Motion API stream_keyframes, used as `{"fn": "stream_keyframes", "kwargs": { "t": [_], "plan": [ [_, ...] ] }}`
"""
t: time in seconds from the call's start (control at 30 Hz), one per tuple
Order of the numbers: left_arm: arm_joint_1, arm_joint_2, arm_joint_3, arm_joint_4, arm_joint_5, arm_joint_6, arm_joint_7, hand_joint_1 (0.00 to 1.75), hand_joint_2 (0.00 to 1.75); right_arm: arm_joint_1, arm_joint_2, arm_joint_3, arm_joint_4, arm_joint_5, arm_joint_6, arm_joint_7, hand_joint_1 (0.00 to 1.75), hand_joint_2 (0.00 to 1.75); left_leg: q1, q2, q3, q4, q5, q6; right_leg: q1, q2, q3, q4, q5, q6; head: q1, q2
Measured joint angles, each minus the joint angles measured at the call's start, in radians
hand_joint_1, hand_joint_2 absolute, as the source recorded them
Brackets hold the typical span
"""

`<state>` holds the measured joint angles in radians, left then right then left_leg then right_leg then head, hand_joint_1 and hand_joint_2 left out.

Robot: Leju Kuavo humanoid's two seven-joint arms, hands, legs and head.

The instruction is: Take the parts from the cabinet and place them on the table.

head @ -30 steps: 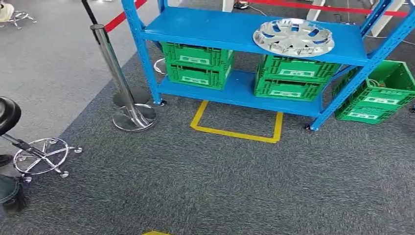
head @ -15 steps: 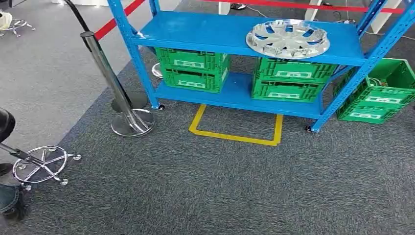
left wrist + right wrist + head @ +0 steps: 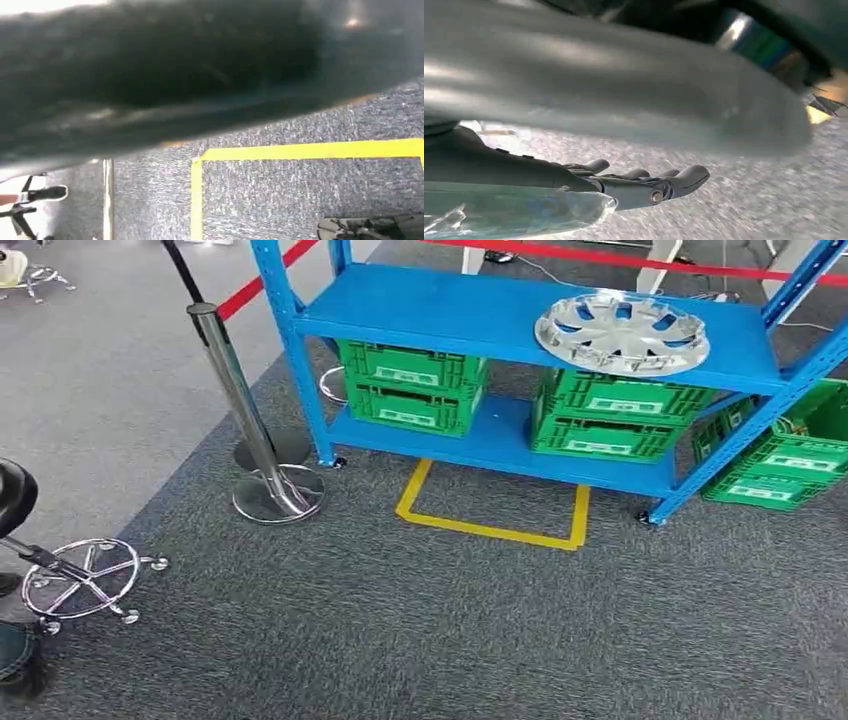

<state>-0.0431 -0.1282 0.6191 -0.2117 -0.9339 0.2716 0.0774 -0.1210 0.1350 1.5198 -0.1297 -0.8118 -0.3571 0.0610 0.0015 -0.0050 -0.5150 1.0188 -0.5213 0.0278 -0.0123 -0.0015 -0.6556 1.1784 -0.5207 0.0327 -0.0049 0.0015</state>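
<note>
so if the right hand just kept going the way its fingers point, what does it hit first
Probably nothing nearby. In the right wrist view the right hand hangs with its fingers stretched out over grey carpet, and nothing else lies ahead of them. Depth is unclear, so the carpet itself might come first.

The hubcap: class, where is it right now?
In the head view the hubcap lies flat on the right part of the blue rack's upper shelf, directly above the right-hand green crates.

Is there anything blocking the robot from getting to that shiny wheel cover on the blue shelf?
Nothing visible does. The wheel cover lies alone on the blue shelf's top level, and the carpet up to the yellow floor marking looks bare. The stanchion post and stool stand off to the left.
</note>
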Motion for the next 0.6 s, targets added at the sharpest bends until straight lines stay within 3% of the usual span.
{"fn": "stream_keyframes", "kwargs": {
  "t": [0.03, 0.07, 0.1, 0.17, 0.2, 0.23, 0.27, 0.3, 0.37, 0.4, 0.43, 0.47, 0.53, 0.57, 0.6],
  "plan": [
    [-0.001, -0.001, 0.0, 0.0, 0.0, 0.0, 0.0, 0.0, 0.0, 0.001, 0.0, 0.0, 0.0, 0.0, 0.0, 0.0, 0.0, 0.0, -0.001, 0.0, 0.014, 0.0, -0.01, -0.002, 0.003, 0.0, 0.033, -0.091, 0.057, -0.009, 0.0, 0.0],
    [0.001, -0.003, 0.0, 0.0, 0.0, 0.0, 0.0, 0.0, 0.0, 0.001, -0.002, 0.0, 0.0, 0.0, 0.0, 0.0, 0.0, 0.0, -0.001, 0.0, 0.019, -0.002, -0.017, -0.005, 0.008, 0.0, 0.049, -0.114, 0.051, -0.019, 0.0, 0.0],
    [-0.003, -0.003, 0.0, 0.0, 0.0, 0.0, 0.0, 0.0, 0.0, 0.0, -0.002, 0.0, 0.0, -0.002, 0.0, 0.0, 0.0, 0.0, -0.005, -0.003, 0.018, 0.001, -0.022, -0.014, 0.011, 0.0, 0.068, -0.137, 0.046, -0.021, -0.002, 0.0],
    [-0.004, -0.005, 0.0, 0.0, 0.0, -0.001, 0.0, 0.0, 0.0, 0.001, -0.002, 0.0, 0.0, -0.002, 0.001, 0.0, 0.0, 0.0, -0.001, 0.0, 0.018, -0.007, -0.022, -0.023, 0.014, 0.003, 0.064, -0.138, 0.039, -0.027, -0.004, 0.0],
    [-0.005, -0.005, 0.0, 0.0, 0.0, -0.001, 0.0, 0.0, 0.0, 0.002, -0.002, -0.001, 0.0, -0.003, 0.001, 0.0, 0.0, 0.0, -0.001, 0.001, 0.022, -0.012, -0.024, -0.029, 0.014, 0.003, 0.066, -0.143, 0.037, -0.03, -0.003, 0.0],
    [-0.007, -0.003, 0.0, 0.0, 0.0, 0.0, 0.0, 0.0, 0.0, 0.002, -0.002, -0.002, 0.0, -0.003, 0.001, 0.0, 0.0, 0.0, -0.003, -0.001, 0.031, -0.011, -0.033, -0.035, 0.0, 0.003, 0.081, -0.16, 0.04, -0.034, -0.005, 0.0],
    [-0.008, -0.002, 0.0, 0.0, 0.0, 0.0, 0.0, 0.0, 0.0, 0.002, -0.003, -0.004, 0.001, -0.004, 0.0, 0.0, 0.0, 0.0, -0.003, 0.001, 0.027, 0.011, -0.041, -0.042, 0.001, 0.002, 0.094, -0.17, 0.038, -0.037, -0.007, 0.0],
    [-0.009, -0.002, 0.0, 0.0, 0.0, 0.0, 0.0, 0.0, 0.0, 0.0, -0.003, -0.006, 0.001, -0.005, 0.0, 0.0, 0.0, 0.0, 0.0, 0.001, -0.004, 0.066, -0.066, -0.047, 0.001, -0.001, 0.102, -0.174, 0.035, -0.042, -0.016, 0.0],
    [-0.008, -0.002, 0.0, 0.0, 0.0, 0.0, 0.0, 0.0, 0.0, -0.002, -0.003, -0.007, 0.001, -0.009, 0.002, -0.002, 0.0, 0.0, 0.007, 0.001, -0.1, 0.221, -0.118, -0.057, 0.001, -0.001, 0.111, -0.174, 0.026, -0.046, -0.014, 0.0],
    [-0.006, -0.002, 0.001, 0.0, 0.0, 0.0, 0.0, 0.0, 0.0, 0.0, -0.003, -0.009, 0.001, -0.014, 0.002, -0.002, 0.0, 0.0, 0.009, 0.001, -0.141, 0.275, -0.124, -0.06, 0.001, -0.001, 0.117, -0.174, 0.021, -0.045, -0.012, 0.0],
    [-0.003, -0.002, 0.002, 0.0, 0.0, 0.0, 0.0, 0.0, 0.0, 0.002, -0.004, -0.012, 0.001, -0.018, 0.002, -0.002, 0.0, 0.0, 0.011, 0.001, -0.159, 0.281, -0.101, -0.062, 0.001, 0.001, 0.124, -0.174, 0.015, -0.045, -0.013, 0.0],
    [-0.001, -0.001, 0.003, 0.0, 0.001, 0.0, 0.0, 0.0, 0.0, 0.004, -0.004, -0.016, 0.001, -0.025, 0.003, -0.002, 0.0, 0.0, 0.013, 0.001, -0.155, 0.245, -0.055, -0.063, 0.0, 0.003, 0.133, -0.174, 0.009, -0.043, -0.013, 0.0],
    [-0.001, 0.002, 0.006, 0.0, 0.001, 0.0, 0.0, 0.0, 0.0, 0.004, -0.004, -0.023, 0.001, -0.031, 0.006, -0.003, 0.0, 0.0, 0.016, 0.002, -0.102, 0.093, 0.062, -0.062, -0.001, 0.004, 0.156, -0.174, -0.006, -0.036, -0.014, 0.0],
    [-0.001, 0.002, 0.007, 0.0, 0.001, 0.001, 0.0, 0.0, 0.0, 0.005, -0.004, -0.025, 0.001, -0.035, 0.006, -0.003, 0.0, 0.0, 0.016, 0.003, -0.079, 0.037, 0.084, -0.06, -0.001, 0.003, 0.151, -0.175, -0.013, -0.03, -0.013, 0.0],
    [-0.003, 0.002, 0.008, 0.0, 0.001, 0.001, 0.0, 0.0, 0.0, 0.002, -0.004, -0.026, 0.001, -0.041, 0.007, -0.003, 0.0, 0.0, 0.01, 0.003, -0.064, 0.017, 0.061, -0.056, 0.006, 0.005, 0.156, -0.171, -0.024, -0.021, -0.016, 0.0]
  ]
}}
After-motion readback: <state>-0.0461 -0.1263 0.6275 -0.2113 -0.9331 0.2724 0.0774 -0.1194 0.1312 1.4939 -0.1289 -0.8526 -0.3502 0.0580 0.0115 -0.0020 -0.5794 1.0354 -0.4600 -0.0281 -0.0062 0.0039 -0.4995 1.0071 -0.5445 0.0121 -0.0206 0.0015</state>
